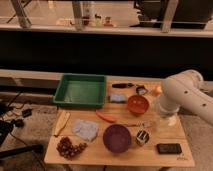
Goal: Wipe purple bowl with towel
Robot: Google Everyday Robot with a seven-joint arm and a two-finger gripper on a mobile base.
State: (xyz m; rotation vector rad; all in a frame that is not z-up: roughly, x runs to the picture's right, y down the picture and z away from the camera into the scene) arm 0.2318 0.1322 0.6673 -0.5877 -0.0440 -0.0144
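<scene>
You have a dark purple bowl (117, 137) at lower centre, a pale blue-grey towel (86, 129) to its left and an orange bowl (138, 104) up to its right. The tray (80, 105) at middle left is plain green, the small pad (117, 98) beside it brighter blue, the table (100, 152) light wood. At the right edge you see the white arm (187, 92), its gripper (164, 118) pale just below it.

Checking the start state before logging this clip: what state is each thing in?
Round dark purple matte bowl: upright, empty, untouched.
Wrinkled pale blue-grey cloth towel: crumpled on table, beside bowl's left.
Small round orange bowl: upright.
Green rectangular plastic tray: empty.
Gripper: jaws open, over table's right side, holding nothing.
</scene>
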